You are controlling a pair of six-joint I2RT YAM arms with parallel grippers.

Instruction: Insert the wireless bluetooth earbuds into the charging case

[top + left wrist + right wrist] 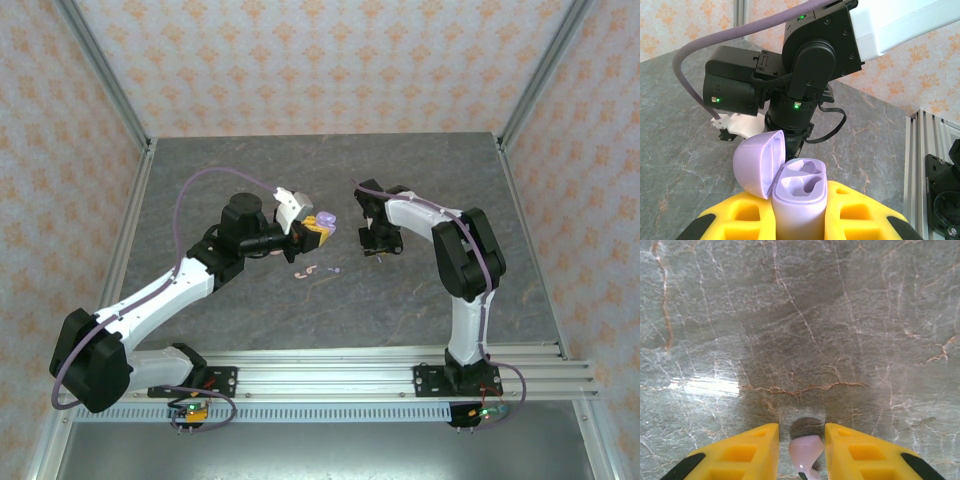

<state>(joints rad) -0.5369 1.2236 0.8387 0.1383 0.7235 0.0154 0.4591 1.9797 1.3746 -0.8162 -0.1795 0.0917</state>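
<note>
Lilac plastic is what I see in the left wrist view: the case (pixel 799 200) stands upright, clamped between the left gripper's (pixel 310 230) yellow fingers (pixel 747 215), with its lid (pixel 759 162) swung open to the left. Both sockets look bare, though their depths are in shadow. The bottom of the case is cut off by the frame edge. Beyond it the right arm's black wrist (pixel 805 70) blocks my view of the table (pixel 790 315) behind.

From above, the case is a small lilac blob held over the middle of the table. Just nearer the bases lie three loose earbuds (pixel 300 273), too tiny for me to judge how they lie.

At the right gripper (pixel 802 430) a lilac earbud (pixel 806 450) sits between the two yellow fingers, its lower end cut off. The jaws stand close on either side of it. I cannot tell whether they pinch it or whether it rests on the table.
</note>
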